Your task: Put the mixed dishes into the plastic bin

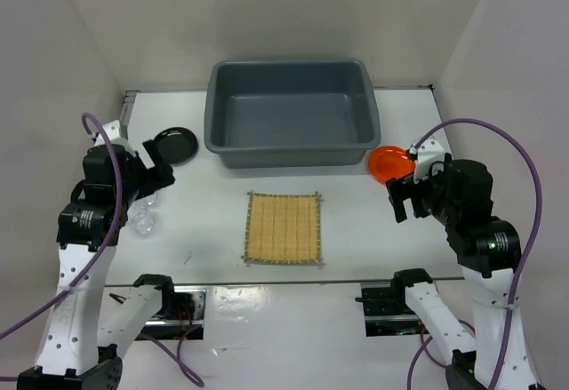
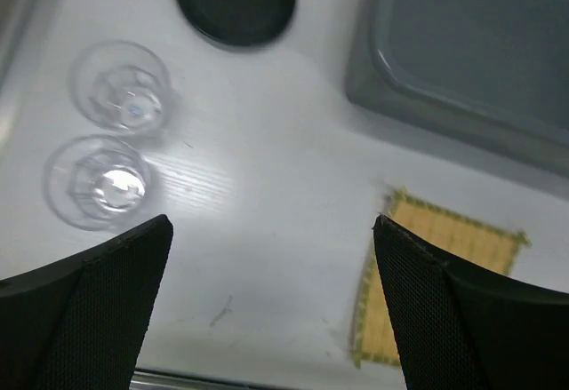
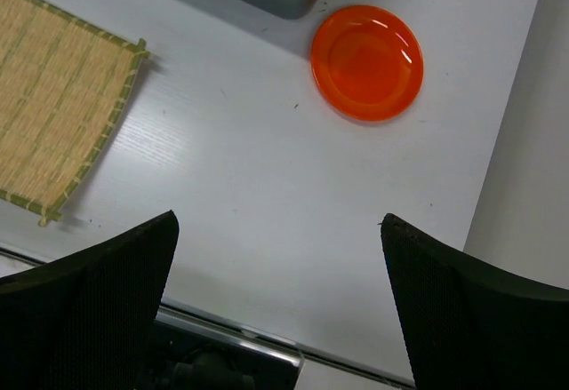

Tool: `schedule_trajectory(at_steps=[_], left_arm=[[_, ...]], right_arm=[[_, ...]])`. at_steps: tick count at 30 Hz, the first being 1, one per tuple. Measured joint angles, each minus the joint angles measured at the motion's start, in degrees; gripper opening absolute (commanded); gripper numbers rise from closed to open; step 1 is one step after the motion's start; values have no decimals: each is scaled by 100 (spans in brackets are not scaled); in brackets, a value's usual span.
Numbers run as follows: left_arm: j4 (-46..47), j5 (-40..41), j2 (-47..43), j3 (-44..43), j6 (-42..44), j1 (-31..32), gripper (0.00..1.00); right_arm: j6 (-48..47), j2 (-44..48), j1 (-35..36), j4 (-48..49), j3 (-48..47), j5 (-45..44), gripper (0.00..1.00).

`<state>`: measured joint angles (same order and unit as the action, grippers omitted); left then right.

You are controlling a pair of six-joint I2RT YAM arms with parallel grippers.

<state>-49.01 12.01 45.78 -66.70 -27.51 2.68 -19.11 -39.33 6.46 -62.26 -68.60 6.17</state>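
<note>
The grey plastic bin (image 1: pixel 289 113) stands at the back centre with nothing inside. A square tan bamboo mat (image 1: pixel 283 228) lies in front of it. The black plate (image 1: pixel 174 146) sits left of the bin, the orange plate (image 1: pixel 388 163) right of it. Two clear glasses (image 2: pixel 120 86) (image 2: pixel 96 182) stand at the left, partly hidden by the left arm in the top view. My left gripper (image 1: pixel 158 164) hovers open just near of the black plate. On the other side, my right gripper (image 1: pixel 403 191) hangs open just near of the orange plate (image 3: pixel 366 62). Neither holds anything.
White walls close in the table on the left, right and back. A metal rail and the arm bases run along the near edge (image 1: pixel 284 294). In the left wrist view the bin's corner (image 2: pixel 462 52) and the mat (image 2: pixel 444 274) show.
</note>
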Motion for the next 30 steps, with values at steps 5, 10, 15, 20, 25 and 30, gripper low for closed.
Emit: schedule_trajectory(at_steps=[5, 10, 15, 20, 25, 30], left_arm=[[225, -1456, 153, 568, -267, 118, 100], [892, -2498, 501, 1541, -791, 538, 100], [1486, -2802, 688, 2579, -1401, 1338, 100], [2063, -2975, 1381, 3021, -1788, 1676, 100], [2612, -3014, 2426, 3051, -1818, 1878, 100], [3554, -3565, 3318, 3261, -1956, 1906, 100]], right_arm=[[-98, -164, 4, 28, 96, -55, 99], [-509, -151, 24, 313, 177, 439, 99], [-378, -293, 39, 1056, 476, 1147, 99], [780, -1534, 122, 1753, 675, 2114, 99], [1742, -2328, 101, 2253, 1303, 3001, 99], [2273, -2218, 101, 2507, 1578, 3390, 90]])
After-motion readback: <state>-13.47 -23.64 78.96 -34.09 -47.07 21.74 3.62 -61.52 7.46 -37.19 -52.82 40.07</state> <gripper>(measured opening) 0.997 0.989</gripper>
